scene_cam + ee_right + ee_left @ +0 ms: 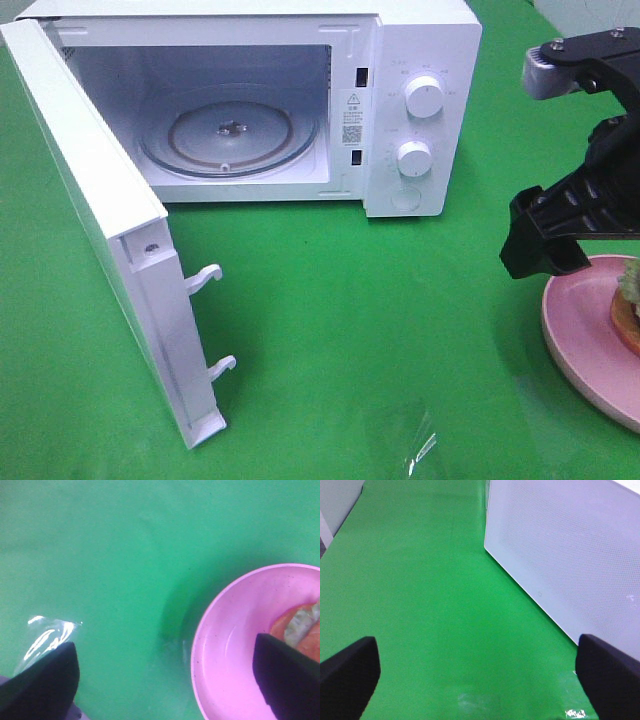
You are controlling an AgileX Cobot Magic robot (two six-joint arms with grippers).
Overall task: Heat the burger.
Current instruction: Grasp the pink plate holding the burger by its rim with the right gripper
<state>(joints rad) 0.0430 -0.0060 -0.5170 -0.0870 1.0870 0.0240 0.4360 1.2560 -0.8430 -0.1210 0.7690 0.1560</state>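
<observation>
Exterior high: burger (pixel 628 305) on pink plate (pixel 580 330), right worktop (pixel 350 320) edge, mostly cropped, axis unclear. Right pincer (pixel 162 652) spread, angled down over plate rim. Left pincer (pixel 477 660) spread beside microwave door (pixel 560 555).

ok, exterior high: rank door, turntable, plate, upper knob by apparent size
1. door, also nearest the camera
2. turntable
3. plate, cropped by the frame edge, so unsure against the turntable
4. upper knob
</observation>
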